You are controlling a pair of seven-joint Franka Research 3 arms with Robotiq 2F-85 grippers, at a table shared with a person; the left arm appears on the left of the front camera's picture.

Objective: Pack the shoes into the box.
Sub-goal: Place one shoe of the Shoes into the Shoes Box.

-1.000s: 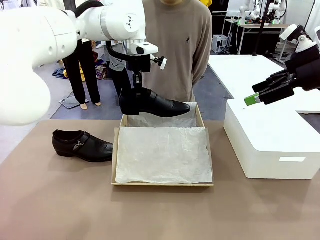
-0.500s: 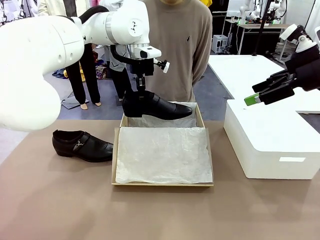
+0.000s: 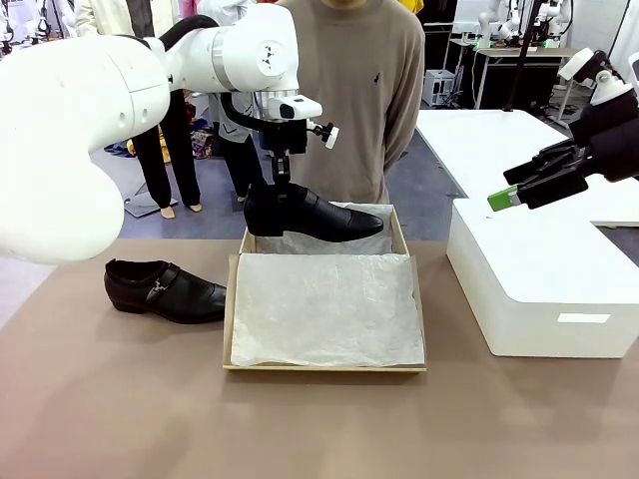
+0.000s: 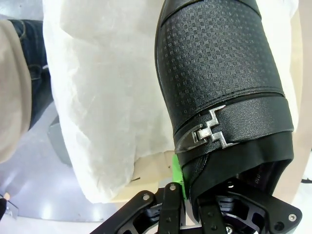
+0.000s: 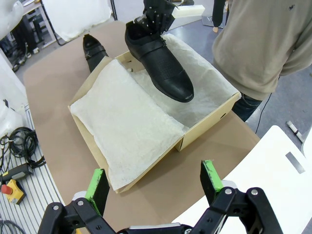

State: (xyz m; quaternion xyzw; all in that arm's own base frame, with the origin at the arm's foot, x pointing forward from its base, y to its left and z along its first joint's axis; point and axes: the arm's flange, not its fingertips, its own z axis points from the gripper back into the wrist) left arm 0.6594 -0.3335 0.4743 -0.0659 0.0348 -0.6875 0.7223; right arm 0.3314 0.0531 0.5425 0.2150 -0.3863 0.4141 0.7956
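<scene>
my left gripper [image 3: 281, 180] is clamped on the heel collar of one black shoe [image 3: 315, 212], which hangs level, toe to my right, just above the far, tissue-lined part of the box [image 3: 232, 309], in front of the person [image 3: 349, 90]. the left wrist view shows a green pad [image 4: 177, 170] pinching the collar edge just behind the buckle strap. the second shoe [image 3: 165, 290] lies on the table [image 3: 120, 399], left of the box, its toe right up against it. my right gripper [image 3: 509, 197] hangs wide open and empty over the white block box [image 3: 544, 289]. risks, as i judge them: the pinch is thin and sits at one end, so the long toe could swing down or the collar slip out; the toe is close to the right wall and could catch it on the way down; the loose tissue paper [image 3: 324, 309] could bunch under the sole. against a second ago, the shoe is a little further right and lower, nearer the box; the second shoe and the right gripper sit as they were.
</scene>
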